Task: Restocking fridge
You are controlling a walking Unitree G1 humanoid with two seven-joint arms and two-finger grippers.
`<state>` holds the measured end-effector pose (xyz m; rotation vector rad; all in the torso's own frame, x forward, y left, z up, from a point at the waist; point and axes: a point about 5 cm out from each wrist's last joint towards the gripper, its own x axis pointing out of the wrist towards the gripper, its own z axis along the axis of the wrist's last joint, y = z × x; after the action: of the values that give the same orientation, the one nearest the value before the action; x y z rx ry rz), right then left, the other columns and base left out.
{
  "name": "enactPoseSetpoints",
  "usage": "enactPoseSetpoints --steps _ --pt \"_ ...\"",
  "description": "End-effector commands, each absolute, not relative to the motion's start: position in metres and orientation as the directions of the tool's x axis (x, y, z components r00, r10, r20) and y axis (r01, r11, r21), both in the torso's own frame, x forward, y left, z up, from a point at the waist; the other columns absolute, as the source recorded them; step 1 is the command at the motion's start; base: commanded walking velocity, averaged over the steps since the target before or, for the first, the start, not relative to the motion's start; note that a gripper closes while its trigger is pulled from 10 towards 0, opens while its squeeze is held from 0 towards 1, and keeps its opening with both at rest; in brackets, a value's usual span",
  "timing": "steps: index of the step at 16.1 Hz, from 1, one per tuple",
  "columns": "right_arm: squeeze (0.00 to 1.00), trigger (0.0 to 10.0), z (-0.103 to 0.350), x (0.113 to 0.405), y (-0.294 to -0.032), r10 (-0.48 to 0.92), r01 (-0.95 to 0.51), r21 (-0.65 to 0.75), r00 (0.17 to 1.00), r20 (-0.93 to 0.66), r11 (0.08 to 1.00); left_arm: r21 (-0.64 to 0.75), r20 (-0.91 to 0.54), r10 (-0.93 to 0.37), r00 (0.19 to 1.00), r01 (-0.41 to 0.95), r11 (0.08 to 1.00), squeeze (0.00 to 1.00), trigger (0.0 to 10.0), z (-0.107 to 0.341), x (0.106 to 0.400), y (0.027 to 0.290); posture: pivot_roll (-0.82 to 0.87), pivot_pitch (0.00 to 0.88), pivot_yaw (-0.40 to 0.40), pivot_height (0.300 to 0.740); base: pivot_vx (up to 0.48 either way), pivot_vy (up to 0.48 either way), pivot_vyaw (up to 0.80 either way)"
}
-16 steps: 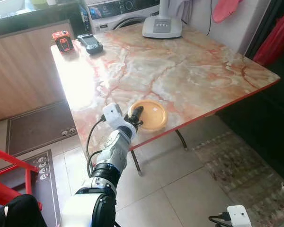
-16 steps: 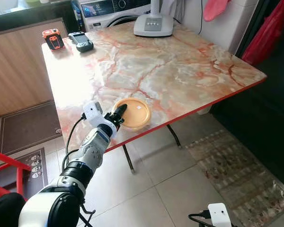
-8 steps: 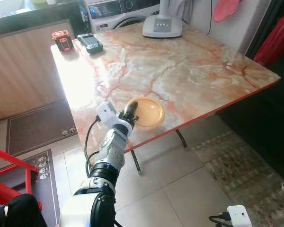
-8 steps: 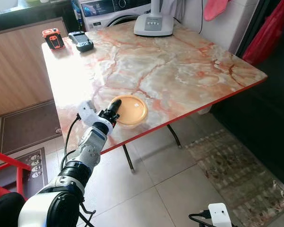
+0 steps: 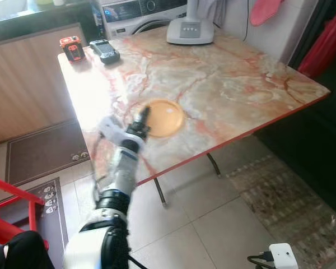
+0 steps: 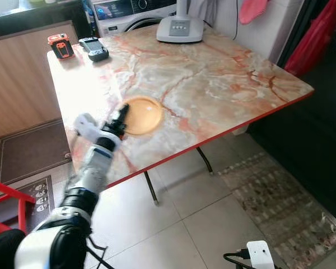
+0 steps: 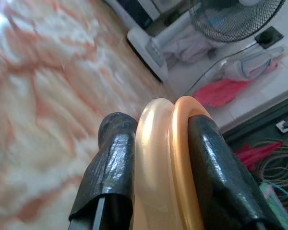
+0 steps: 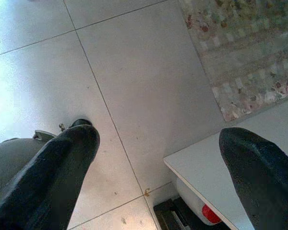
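Left eye view: the left gripper [image 5: 141, 120] reaches over the near edge of the marble desk [image 5: 224, 84] and holds the rim of an orange plate [image 5: 163, 117], which is held up above the desk, a little in from that edge. The arm is blurred.
Why the rim: judged, a flat plate offers no other purchase; an edge pinch lets it be lifted off the desk.
Right eye view: two handheld devices [image 6: 78, 46] sit at the far left corner and a fan base [image 6: 179, 28] at the far edge, all well apart from the plate.
Open room: the desk around the plate is bare marble; the nearest drop is the red-trimmed near edge, just beside the wrist.
Left wrist view: two black fingers [image 7: 110, 163] clamp the plate's double rim [image 7: 165, 158] between them, marble beyond.
Grip risk: judged, the hold is shallow and could let the plate tip.
Right wrist view: the right gripper [image 8: 158, 167] hangs idle with fingers spread wide, above floor tiles [image 8: 134, 62] and a rug edge [image 8: 245, 57].
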<state>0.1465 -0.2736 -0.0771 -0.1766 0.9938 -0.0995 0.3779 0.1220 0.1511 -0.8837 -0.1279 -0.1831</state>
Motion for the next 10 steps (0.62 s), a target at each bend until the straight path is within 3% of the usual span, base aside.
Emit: enactPoseSetpoints --steps 1,4,10 --pt "0.00 10.0 -0.079 0.141 -0.274 -0.168 0.032 -0.179 0.535 -0.828 0.983 -0.704 0.216 -0.096 0.972 0.223 0.675 0.00 10.0 0.156 0.377 0.137 0.02 0.068 0.032 0.740 0.000 0.000 0.00" --pt "0.00 10.0 -0.081 0.137 -0.273 -0.172 0.073 -0.158 0.536 -0.826 0.985 -0.664 0.181 -0.024 0.983 0.140 0.735 0.00 10.0 0.154 0.377 0.160 0.02 0.078 0.044 0.740 0.000 0.000 0.00" --pt "0.00 10.0 -0.083 0.134 -0.271 -0.183 0.111 -0.146 0.525 -0.831 0.983 -0.652 0.185 0.004 0.983 0.120 0.749 0.00 10.0 0.156 0.374 0.161 0.01 0.073 0.066 0.740 0.000 0.000 -0.09"
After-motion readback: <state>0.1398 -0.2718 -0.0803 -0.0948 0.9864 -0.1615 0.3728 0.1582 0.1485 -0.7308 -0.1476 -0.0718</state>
